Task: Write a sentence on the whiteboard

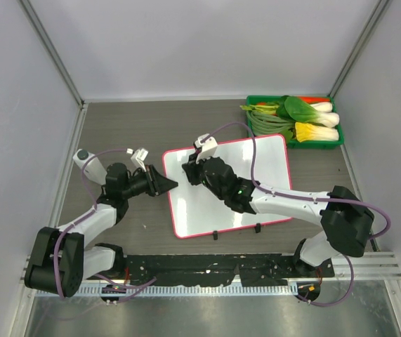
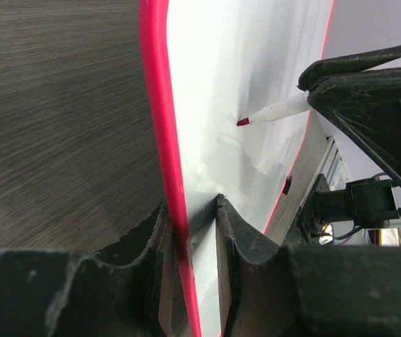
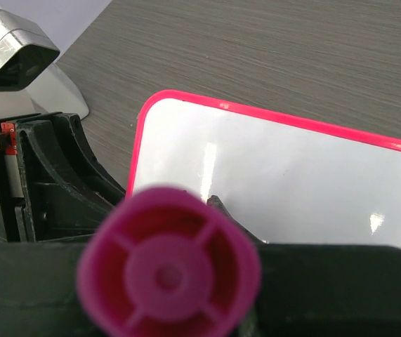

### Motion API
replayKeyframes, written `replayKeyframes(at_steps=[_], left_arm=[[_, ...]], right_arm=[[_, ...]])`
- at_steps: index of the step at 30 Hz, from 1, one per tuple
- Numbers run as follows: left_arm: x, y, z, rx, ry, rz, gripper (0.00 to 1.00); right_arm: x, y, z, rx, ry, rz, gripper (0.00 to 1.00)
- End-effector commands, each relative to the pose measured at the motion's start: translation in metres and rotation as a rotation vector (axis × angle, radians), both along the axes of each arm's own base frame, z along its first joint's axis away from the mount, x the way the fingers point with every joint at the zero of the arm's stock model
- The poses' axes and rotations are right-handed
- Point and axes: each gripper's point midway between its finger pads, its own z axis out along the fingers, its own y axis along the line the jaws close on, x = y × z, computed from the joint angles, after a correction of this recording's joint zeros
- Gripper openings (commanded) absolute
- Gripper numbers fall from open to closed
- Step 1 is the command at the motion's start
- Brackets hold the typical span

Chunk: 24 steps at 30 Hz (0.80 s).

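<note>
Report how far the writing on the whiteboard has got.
Done: the left gripper clamps the whiteboard by its pink edge, and the right gripper grips the marker. In hand: the marker tip sits at the board's surface; contact is unclear. Left: the whole sentence, since no writing shows on the board in any view.

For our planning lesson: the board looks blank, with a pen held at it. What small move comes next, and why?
Probably press the pen tip onto the board and begin the first stroke: the right gripper holds the pen with its tip at the blank surface, and the left gripper clamps the board's edge steady.
</note>
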Motion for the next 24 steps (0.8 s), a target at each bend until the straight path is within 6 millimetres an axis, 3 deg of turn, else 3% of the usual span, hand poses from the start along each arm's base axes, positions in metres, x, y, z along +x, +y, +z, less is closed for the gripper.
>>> replayKeyframes(at_steps=[1, 24], left_arm=[[-0.008, -0.001, -0.012, 0.035, -0.018, -0.036, 0.0], [-0.009, -0.001, -0.013, 0.036, -0.012, -0.038, 0.0]], right_arm=[[0.011, 0.001, 0.022, 0.039, -0.052, -0.057, 0.01], [-0.007, -0.007, -0.019, -0.049, 0.024, 0.001, 0.02]])
